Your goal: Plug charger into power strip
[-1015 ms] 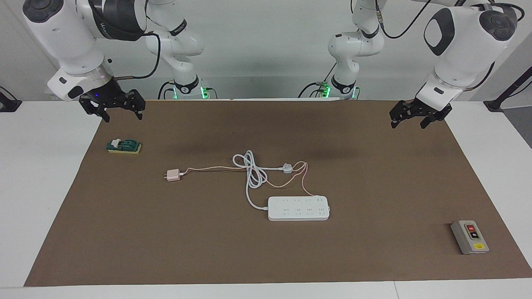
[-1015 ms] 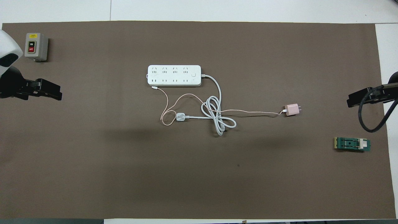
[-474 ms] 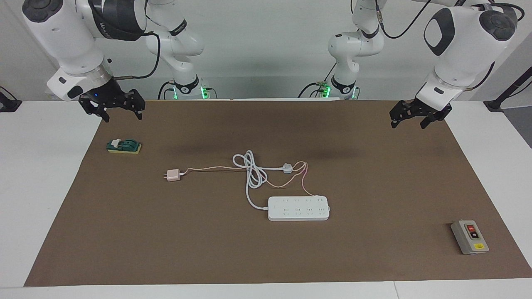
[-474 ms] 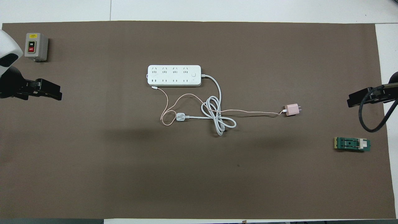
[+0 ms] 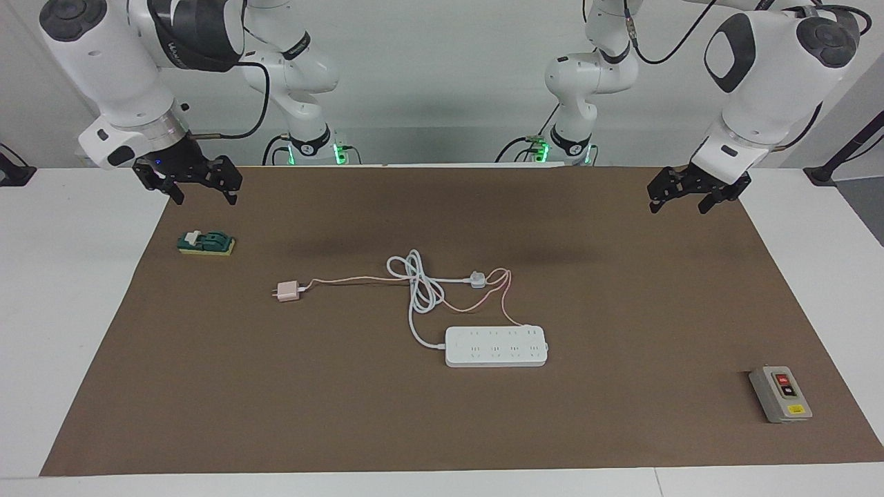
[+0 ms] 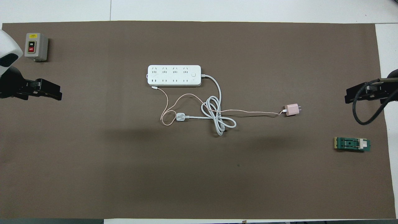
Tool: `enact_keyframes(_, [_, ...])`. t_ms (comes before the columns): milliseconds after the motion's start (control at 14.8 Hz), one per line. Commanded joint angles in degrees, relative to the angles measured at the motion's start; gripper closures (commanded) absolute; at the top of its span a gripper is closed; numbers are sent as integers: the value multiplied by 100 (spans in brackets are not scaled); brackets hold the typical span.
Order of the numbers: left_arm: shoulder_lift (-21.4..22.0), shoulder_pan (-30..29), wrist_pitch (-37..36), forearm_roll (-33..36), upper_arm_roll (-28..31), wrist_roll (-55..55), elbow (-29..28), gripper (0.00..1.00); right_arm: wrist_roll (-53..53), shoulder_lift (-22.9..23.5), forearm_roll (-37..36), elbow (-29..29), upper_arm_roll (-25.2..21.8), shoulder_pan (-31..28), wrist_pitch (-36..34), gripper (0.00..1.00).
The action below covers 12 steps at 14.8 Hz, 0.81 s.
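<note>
**Ana:** Facing view first: how are the arms posed?

**Ben:** Both are raised at the ends of the surface (image 5: 794, 262). The left gripper (image 5: 679, 206) hangs over the brown mat's (image 5: 621, 414) corner, fingers apart and pointing down. The right gripper (image 5: 199, 198) hangs over the other corner by the robots, fingers apart too, holding nothing.

**Ana:** Counts?

**Ben:** One power strip (image 6: 174, 75) mid-mat. One charger (image 6: 291, 109) lying unplugged, nearer the robots than the strip, toward the right arm's end. One white plug (image 6: 180, 117), one grey switch box (image 6: 36, 46), one green block (image 6: 352, 144).
</note>
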State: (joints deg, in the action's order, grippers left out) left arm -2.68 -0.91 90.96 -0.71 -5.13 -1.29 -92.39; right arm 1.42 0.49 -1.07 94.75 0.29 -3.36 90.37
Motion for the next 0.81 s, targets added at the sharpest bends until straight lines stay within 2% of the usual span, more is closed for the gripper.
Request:
enact_keyframes(0, [145, -50, 10, 53, -31, 15, -139, 0, 787, 231, 351, 61, 42, -59, 130, 0])
enact_keyframes(203, [145, -50, 10, 53, -31, 15, -139, 0, 1648, 565, 659, 70, 42, -103, 270, 0])
enact_keyframes(609, [145, -50, 10, 45, -31, 15, -139, 0, 2941, 1163, 1889, 79, -20, -402, 437, 0])
enact_keyframes(744, [145, -50, 10, 53, -31, 15, -139, 0, 3354, 1243, 2267, 314, -20, -498, 664, 0])
